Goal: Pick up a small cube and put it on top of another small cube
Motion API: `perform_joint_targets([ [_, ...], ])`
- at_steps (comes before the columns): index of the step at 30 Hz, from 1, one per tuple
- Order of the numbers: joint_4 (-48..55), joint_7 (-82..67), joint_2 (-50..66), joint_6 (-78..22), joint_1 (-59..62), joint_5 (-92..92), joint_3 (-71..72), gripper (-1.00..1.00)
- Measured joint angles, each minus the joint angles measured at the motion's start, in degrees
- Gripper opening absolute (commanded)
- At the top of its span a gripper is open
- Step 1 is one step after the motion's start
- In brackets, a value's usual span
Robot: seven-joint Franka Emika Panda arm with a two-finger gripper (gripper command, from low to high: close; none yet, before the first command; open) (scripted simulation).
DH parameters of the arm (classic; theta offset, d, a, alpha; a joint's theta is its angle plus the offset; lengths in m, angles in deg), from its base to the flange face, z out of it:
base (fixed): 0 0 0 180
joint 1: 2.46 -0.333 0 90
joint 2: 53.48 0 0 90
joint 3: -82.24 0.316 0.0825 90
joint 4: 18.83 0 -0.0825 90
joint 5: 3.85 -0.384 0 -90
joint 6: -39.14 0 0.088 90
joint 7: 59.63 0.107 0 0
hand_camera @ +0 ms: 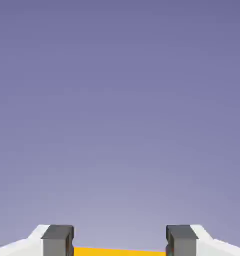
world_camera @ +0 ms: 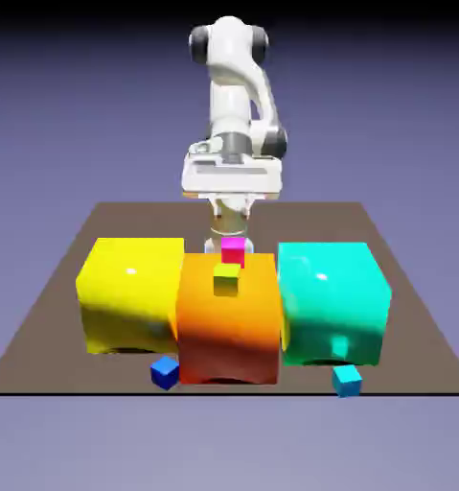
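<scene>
Bright and slightly smeared, darkening toward twelve o'clock.
In the exterior view, glints white on the yellow block [world_camera: 132, 302] at eight o'clock and turquoise block [world_camera: 333, 307] at four; in the hand view, pales smoothly toward six.
</scene>
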Motion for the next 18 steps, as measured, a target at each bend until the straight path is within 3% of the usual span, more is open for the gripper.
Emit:
perform_joint_targets([
  [18,30.04,14.87,37.38,-28.65,6.02,14.00,20.27,0.00],
])
